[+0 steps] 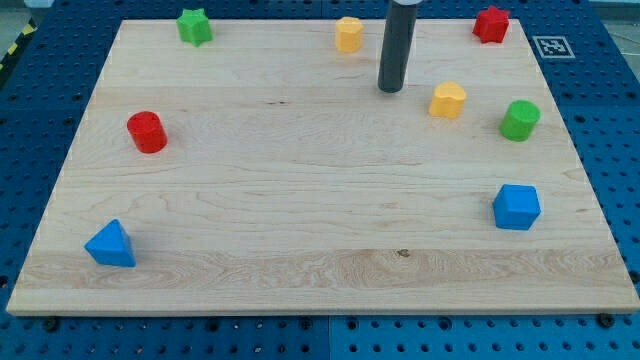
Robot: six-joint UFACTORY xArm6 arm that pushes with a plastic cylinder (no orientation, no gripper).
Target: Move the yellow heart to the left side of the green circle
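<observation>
The yellow heart (pixel 448 100) lies on the wooden board at the view's upper right. The green circle (pixel 520 120) stands just to its right and slightly lower, with a gap between them. My tip (pixel 390 89) is on the board to the left of the yellow heart, about a block's width away, not touching it. The dark rod rises from the tip to the view's top edge.
A yellow hexagon block (pixel 348 34) sits at the top, left of the rod. A red star (pixel 491 24) is at top right, a green star (pixel 195 26) at top left. A red cylinder (pixel 147 131) is at left, a blue triangle (pixel 111 245) at bottom left, a blue cube (pixel 516 207) at right.
</observation>
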